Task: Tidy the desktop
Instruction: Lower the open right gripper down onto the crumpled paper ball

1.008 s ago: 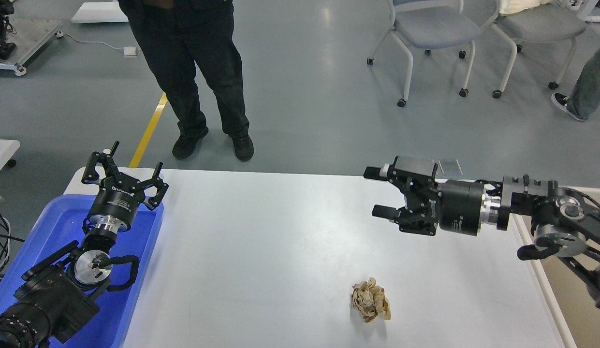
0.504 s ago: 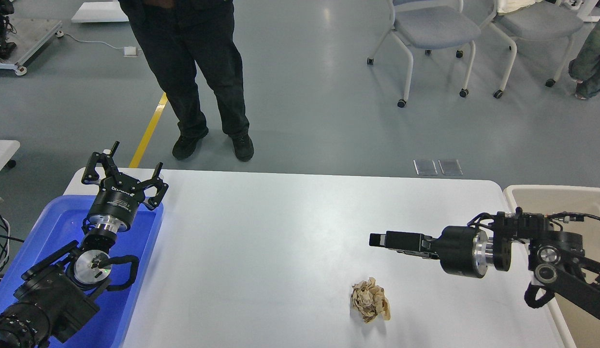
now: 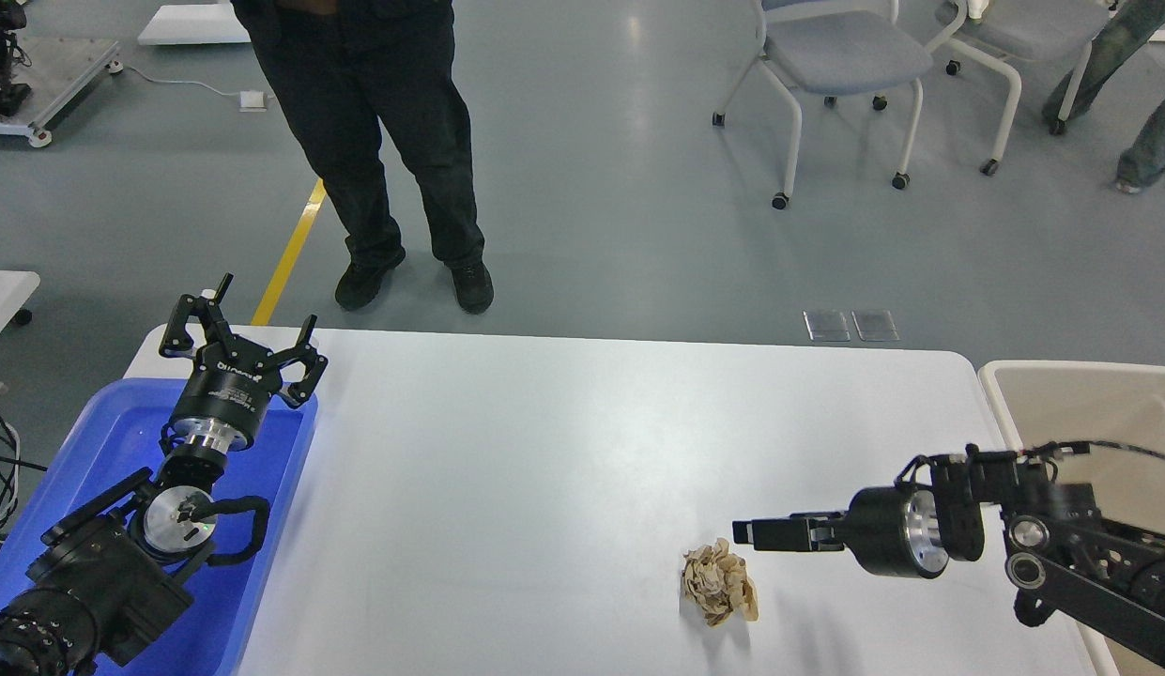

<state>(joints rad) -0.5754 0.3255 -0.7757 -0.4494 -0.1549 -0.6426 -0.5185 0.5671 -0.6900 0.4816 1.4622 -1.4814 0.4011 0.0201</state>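
desktop [image 3: 507, 488] long axis L-R | L hand [image 3: 239, 340] open, empty | R hand [image 3: 746, 533] edge-on, can't tell

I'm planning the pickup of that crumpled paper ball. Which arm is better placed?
Right: its gripper hangs just beside the crumpled paper ball; the left gripper sits over the blue tray, far across the desktop.

Smooth white counter [image 3: 544, 451] with a soft sheen. Crumpled, rough tan paper ball [image 3: 719, 582]. Glossy blue plastic tray [image 3: 103, 451]. Matt beige plastic tub [image 3: 1061, 372]. Black matt left tool [image 3: 239, 338] behind a polished metal ring; right tool [image 3: 765, 533] likewise.
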